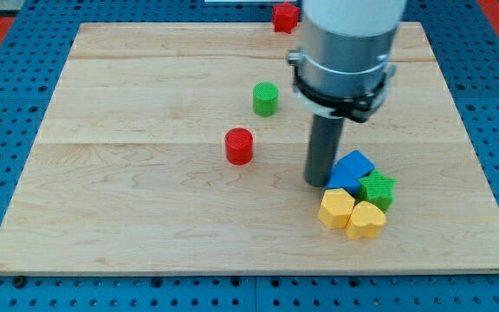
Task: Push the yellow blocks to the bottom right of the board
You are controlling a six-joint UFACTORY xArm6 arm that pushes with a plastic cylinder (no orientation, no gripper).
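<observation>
Two yellow blocks lie side by side at the view's lower right: a yellow block (pixel 336 208) and a yellow heart-shaped block (pixel 366 220) just right of it. My tip (pixel 320 180) rests on the board just above and left of the yellow blocks, right next to the left side of a blue block (pixel 351 170). A green star-like block (pixel 377 189) sits right of the blue one, above the yellow heart.
A red cylinder (pixel 239 146) stands left of my tip near the board's middle. A green cylinder (pixel 266 99) stands above it. A red block (pixel 285 16) sits at the board's top edge. The wooden board (pixel 128 199) lies on a blue pegboard.
</observation>
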